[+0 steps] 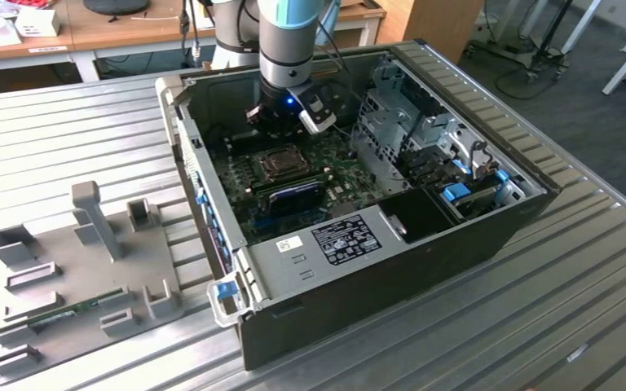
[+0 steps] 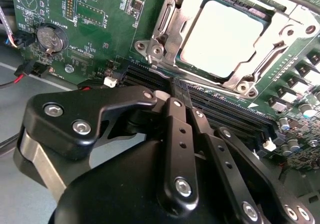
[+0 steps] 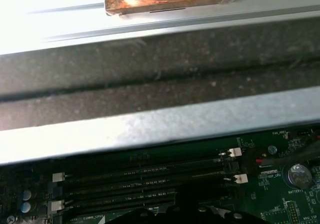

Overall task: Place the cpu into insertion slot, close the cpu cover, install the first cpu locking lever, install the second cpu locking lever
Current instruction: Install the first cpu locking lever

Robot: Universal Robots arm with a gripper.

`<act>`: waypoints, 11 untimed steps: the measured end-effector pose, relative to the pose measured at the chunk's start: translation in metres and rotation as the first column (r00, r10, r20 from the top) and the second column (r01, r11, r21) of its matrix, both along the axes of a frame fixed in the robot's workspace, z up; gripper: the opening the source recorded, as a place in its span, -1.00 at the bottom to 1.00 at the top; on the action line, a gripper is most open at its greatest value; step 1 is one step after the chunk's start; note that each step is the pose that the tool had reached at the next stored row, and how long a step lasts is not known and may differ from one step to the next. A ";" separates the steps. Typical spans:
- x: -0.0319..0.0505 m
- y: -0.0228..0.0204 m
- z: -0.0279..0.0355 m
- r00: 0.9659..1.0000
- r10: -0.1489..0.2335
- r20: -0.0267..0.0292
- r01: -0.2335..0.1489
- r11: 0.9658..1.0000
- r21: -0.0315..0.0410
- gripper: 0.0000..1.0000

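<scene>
Here: one cpu (image 2: 222, 38), one cpu cover (image 2: 172, 18).

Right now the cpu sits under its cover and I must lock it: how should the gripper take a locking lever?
Take the locking lever at its free end, probably coming from above. It is a thin rod lying flat along the cpu cover, close against the frame, so its mid-length offers little to pinch.

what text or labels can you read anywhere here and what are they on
Little text is sharp enough to quote.
Large white-and-black label on the grey metal bracket: print too small.
Small white sticker beside it: too small.
White lettering on the green circuit board by the round silver coin battery: small, reads "BATTERY".
</scene>
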State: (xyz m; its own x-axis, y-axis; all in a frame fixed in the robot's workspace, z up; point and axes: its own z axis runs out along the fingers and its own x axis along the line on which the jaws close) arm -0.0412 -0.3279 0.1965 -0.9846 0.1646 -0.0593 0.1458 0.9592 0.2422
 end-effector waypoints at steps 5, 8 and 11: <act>-0.0001 -0.0003 -0.0002 1.000 -0.005 0.001 0.005 1.000 0.000 -0.80; -0.0003 -0.0007 -0.0004 1.000 -0.006 0.002 0.006 1.000 0.000 -0.80; -0.0008 -0.0012 -0.0007 1.000 -0.007 0.002 0.007 1.000 0.000 -0.80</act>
